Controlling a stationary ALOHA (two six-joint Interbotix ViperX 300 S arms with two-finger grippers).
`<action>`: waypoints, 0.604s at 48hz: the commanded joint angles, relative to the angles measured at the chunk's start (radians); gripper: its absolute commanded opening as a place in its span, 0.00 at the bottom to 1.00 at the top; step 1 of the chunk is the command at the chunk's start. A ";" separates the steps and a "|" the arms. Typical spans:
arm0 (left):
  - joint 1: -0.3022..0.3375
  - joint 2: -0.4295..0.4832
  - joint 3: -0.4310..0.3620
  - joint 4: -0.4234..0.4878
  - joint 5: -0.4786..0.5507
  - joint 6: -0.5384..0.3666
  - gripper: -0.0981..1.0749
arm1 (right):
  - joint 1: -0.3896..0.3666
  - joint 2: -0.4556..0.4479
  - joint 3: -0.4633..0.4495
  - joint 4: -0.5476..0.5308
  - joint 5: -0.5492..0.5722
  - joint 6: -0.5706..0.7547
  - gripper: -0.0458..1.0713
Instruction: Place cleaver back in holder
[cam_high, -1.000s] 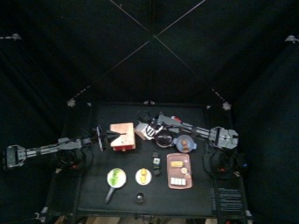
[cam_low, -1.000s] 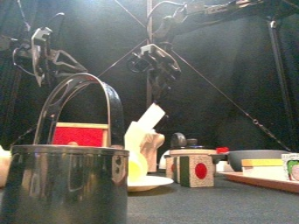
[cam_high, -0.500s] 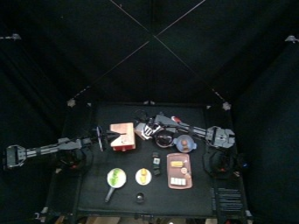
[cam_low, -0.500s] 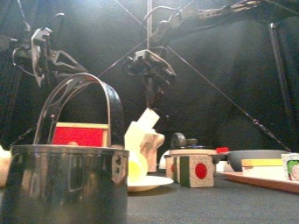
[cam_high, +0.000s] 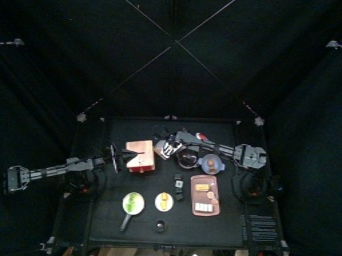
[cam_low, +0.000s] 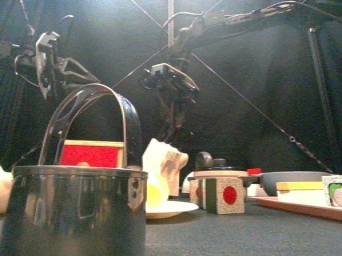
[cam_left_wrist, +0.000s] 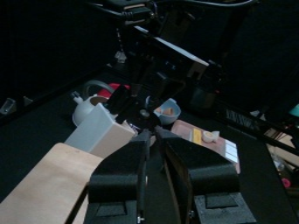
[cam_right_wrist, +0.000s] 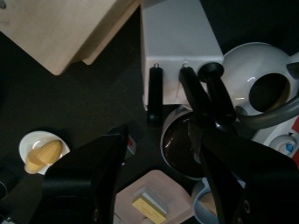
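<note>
Cleaver (cam_right_wrist: 176, 39) lies beyond the spread right claw (cam_right_wrist: 163, 144).

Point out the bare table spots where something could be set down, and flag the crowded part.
Bare table shows along the left edge, beside the green plate, and along the front edge. The back, around the holder, the right tool and the kettle, is crowded. The tray fills the right.

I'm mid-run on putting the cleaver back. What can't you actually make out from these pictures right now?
- Cleaver blade: right wrist view doesn't show how deep it sits in the holder.
- Holder slots: too small in the top view; front view blocked by the pot.
- Left tool: its jaws can't be made out in any view.
- Right tool: jaws open above the black handles; clearance unclear.
</note>
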 joint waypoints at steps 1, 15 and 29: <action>-0.002 0.002 -0.011 0.000 -0.003 0.002 0.59 | -0.003 -0.031 -0.031 0.000 -0.005 0.002 0.84; -0.002 0.002 -0.005 0.000 -0.005 0.003 0.59 | 0.061 -0.084 -0.008 -0.005 -0.058 0.012 0.84; -0.023 -0.005 0.006 0.000 -0.005 0.002 0.59 | 0.106 -0.206 0.173 -0.009 -0.199 0.031 0.84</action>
